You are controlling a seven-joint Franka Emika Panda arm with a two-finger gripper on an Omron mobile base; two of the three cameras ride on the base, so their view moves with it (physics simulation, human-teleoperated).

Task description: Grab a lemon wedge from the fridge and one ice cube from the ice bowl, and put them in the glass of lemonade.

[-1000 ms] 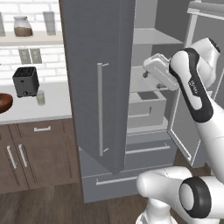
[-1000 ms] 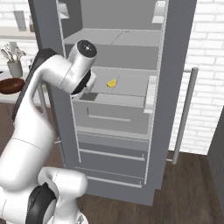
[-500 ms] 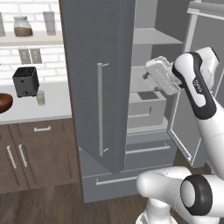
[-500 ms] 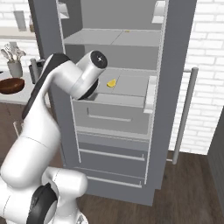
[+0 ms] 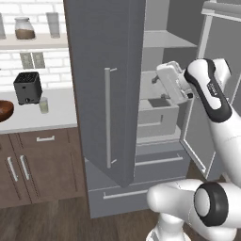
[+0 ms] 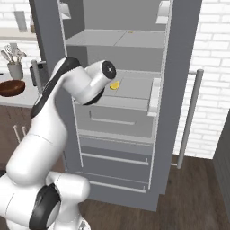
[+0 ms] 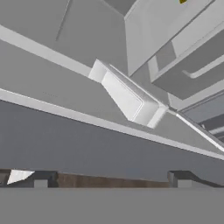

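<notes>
- The fridge (image 6: pixel 179 67) stands with both doors swung out, and the lemon wedge (image 6: pixel 114 85) lies on a middle shelf, towards its left side, just beyond the robot's wrist in the right base view
- The fingers (image 7: pixel 109 178) are spread wide and carry nothing; in the hand view their tips frame a slanted stretch of grey shelving and a door bin, with a sliver of yellow (image 7: pixel 183 1) at the very top edge
- Risk: the hand looks aimed off the wedge, so a straight push forward would likely meet the shelf lip or the bin, not the fruit
- Risk: the wedge is tiny against wide-set fingers; a closing squeeze may nudge it deeper or flick it off the shelf
- Edges: the left door (image 5: pixel 106 89) stands close beside the forearm, and the shelf above caps the gap, so vertical room is thin
- Open room: the shelf to the right of the wedge is bare, the safer side for approach
- The ice bowl (image 5: pixel 4 110) and the glass of lemonade (image 5: pixel 44 105) wait on the surface (image 5: pixel 52 120), well apart from the fridge
</notes>
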